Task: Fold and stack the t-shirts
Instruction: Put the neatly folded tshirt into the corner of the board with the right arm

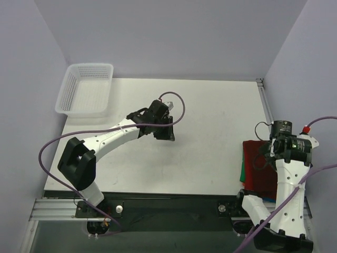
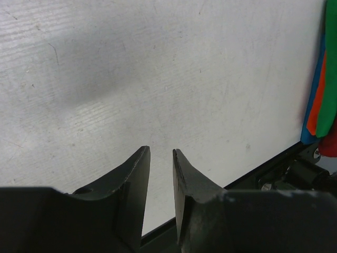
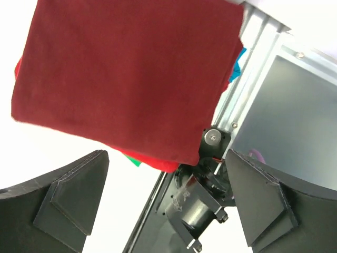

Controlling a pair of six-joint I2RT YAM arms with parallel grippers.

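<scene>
Maroon t-shirt [image 3: 126, 74] atop stack [image 1: 251, 179]; placing step, seemingly done
Right gripper [image 3: 166, 153] jaws wide, left gripper [image 2: 160, 152] narrow, both empty; next: lift clear

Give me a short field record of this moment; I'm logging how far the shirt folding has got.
stack top: maroon t-shirt, folded, at the right near edge of the table
beneath: edges of red t-shirt and green t-shirt showing
right gripper: open wide, above the stack, holding nothing
left gripper: jaws slightly apart, empty, over bare table
basket: far left corner, nothing seen inside
</scene>
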